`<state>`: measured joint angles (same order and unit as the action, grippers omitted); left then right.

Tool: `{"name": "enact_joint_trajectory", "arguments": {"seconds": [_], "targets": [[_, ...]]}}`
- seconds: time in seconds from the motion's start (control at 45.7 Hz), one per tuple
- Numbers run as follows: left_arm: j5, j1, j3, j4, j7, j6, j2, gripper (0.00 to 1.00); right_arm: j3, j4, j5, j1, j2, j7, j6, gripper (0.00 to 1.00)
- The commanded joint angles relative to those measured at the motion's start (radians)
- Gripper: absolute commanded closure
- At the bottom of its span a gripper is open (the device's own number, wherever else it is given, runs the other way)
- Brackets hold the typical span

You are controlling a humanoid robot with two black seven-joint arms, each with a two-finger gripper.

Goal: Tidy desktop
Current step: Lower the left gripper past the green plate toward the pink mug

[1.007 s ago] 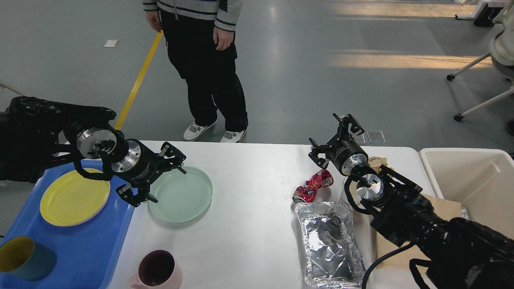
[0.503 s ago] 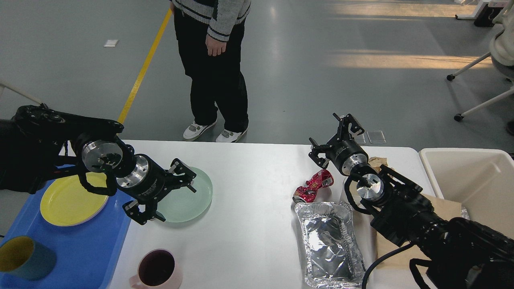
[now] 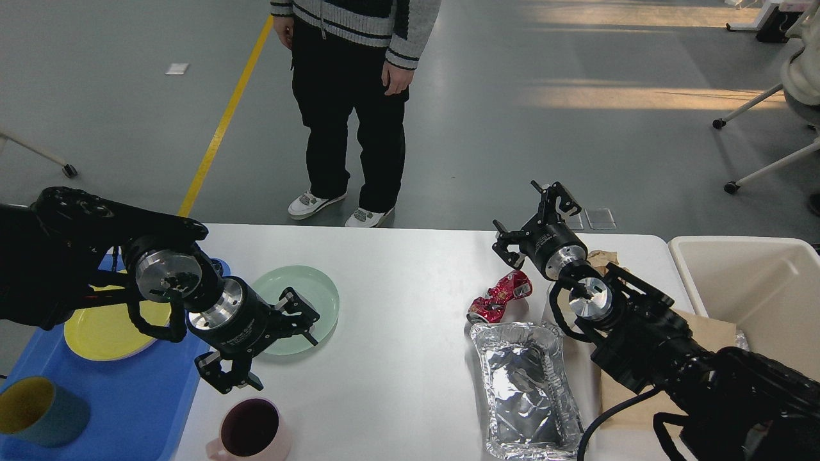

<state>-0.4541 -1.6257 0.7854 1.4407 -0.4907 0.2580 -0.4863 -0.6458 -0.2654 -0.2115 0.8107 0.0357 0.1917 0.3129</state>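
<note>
Both tools gape empty: left tool point(image 3: 272, 346), right tool point(image 3: 535, 221).

The counter point(image 3: 397, 358) is white, the tray point(image 3: 122, 410) is blue, and on the tray sit a yellow plate point(image 3: 106, 330) and a cup point(image 3: 38, 410) that is teal outside and yellow inside. The other plate point(image 3: 314, 294) is pale green, the mug point(image 3: 251, 430) is pink with a dark purple inside, the crushed can point(image 3: 500, 296) is red and silver, and the foil pan point(image 3: 522, 384) is shiny silver. The bin point(image 3: 756, 288) is cream, both arms are black with silver rings, the floor is grey with a yellow line point(image 3: 224, 121), and the person point(image 3: 352, 96) wears black trousers, white shoes and a grey striped jumper.
</note>
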Motion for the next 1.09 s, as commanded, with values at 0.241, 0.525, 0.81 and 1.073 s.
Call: {"name": "enact_joint_trajectory", "arguments": {"seconds": [0.241,0.525,0.81,1.073], "targets": [[0.0,0.012,0.031,0.023,0.004,-0.032,0.028,0.04,0.0,0.0,0.001,0.001,0.0,0.0,0.0,0.0],[-0.001,0.035,0.04,0.024,0.004,-0.049,0.031,0.04,0.0,0.0,0.0,0.001,0.0,0.0,0.0,0.0],[-0.002,0.073,0.058,0.023,0.012,-0.065,0.041,0.04,0.0,0.0,0.0,-0.001,0.0,0.0,0.0,0.0],[0.0,0.092,0.06,0.012,0.017,-0.08,0.045,0.03,0.0,0.0,0.0,-0.001,0.001,0.0,0.0,0.0]]}}
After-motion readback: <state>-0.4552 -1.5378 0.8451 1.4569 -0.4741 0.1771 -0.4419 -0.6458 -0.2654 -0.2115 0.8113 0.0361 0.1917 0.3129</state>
